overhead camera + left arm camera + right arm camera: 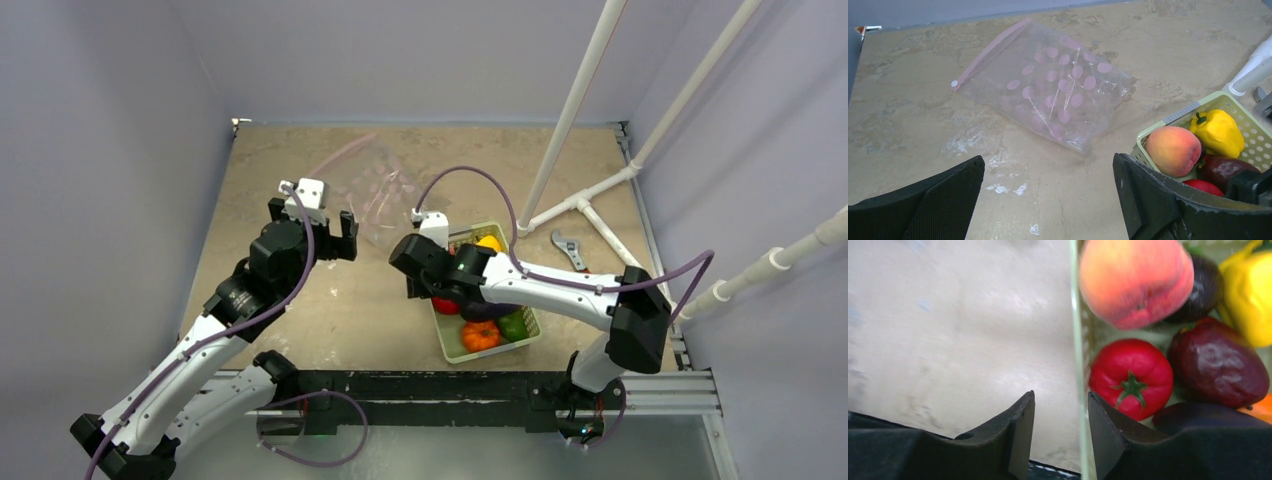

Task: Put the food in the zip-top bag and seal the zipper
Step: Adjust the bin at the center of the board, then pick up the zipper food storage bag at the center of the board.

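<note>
The left gripper (1048, 167) is held wide open and empty above the table (903, 125), near the bag (1053, 95). The bag is laid flat on the table, with the pink zipper (990, 52) along its far edge; whether it is sealed cannot be told. The peach (1173, 150), pepper (1219, 132), tomato (1130, 377), eggplant (1218, 365), pumpkin (480, 335) and green piece (513, 325) are all kept in the basket (1182, 113), near the bag. The right gripper (1060, 402) is set astride the basket's left wall, jaws parted, with nothing clamped.
</note>
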